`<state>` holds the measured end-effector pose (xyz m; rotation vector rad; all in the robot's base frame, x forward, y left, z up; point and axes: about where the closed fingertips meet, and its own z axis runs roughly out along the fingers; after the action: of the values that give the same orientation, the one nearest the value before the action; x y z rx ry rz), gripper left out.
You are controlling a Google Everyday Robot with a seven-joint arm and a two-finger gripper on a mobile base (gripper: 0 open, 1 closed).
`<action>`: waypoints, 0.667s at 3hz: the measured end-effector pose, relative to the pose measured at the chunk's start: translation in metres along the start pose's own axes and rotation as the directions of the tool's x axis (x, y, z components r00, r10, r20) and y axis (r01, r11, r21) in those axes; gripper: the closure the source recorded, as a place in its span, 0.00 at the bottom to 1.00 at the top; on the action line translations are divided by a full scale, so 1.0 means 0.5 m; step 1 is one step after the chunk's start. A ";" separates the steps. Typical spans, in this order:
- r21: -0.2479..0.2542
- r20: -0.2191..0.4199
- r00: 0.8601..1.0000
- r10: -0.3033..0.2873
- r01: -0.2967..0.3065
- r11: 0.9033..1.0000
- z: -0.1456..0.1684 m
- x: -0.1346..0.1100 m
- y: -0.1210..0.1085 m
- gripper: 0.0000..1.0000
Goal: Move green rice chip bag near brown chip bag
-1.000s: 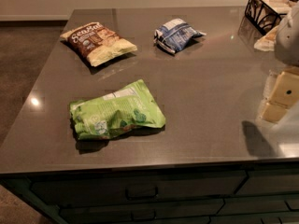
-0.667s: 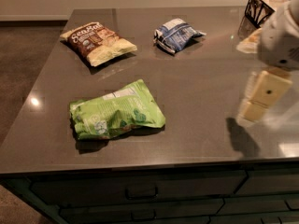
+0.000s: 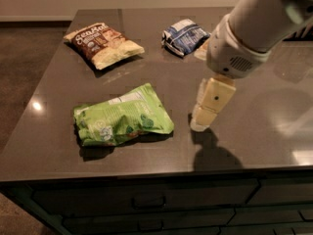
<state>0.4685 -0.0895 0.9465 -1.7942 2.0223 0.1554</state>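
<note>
Leftward the gripper has swung, and it now hangs just right of the green rice chip bag without touching it. It grips nothing, and it is fully open. The bag lies flat near the table's front edge, long axis left-right, well apart from the brown chip bag at the far left.

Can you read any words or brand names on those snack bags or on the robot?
Brown chip bag: white script lettering, too blurred to read.
Green rice chip bag: white label patch, print unreadable.
Blue-and-white bag: nothing legible.
Gripper, above the counter beside the Green rice chip bag: no text seen.
</note>
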 end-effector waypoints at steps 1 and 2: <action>-0.036 0.009 0.999 -0.032 0.032 0.999 0.090 -0.067 0.006 0.00; -0.085 0.002 0.997 -0.074 0.074 0.994 0.179 -0.123 0.031 0.00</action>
<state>0.4795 0.0017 0.8866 -1.9185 1.9738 0.2203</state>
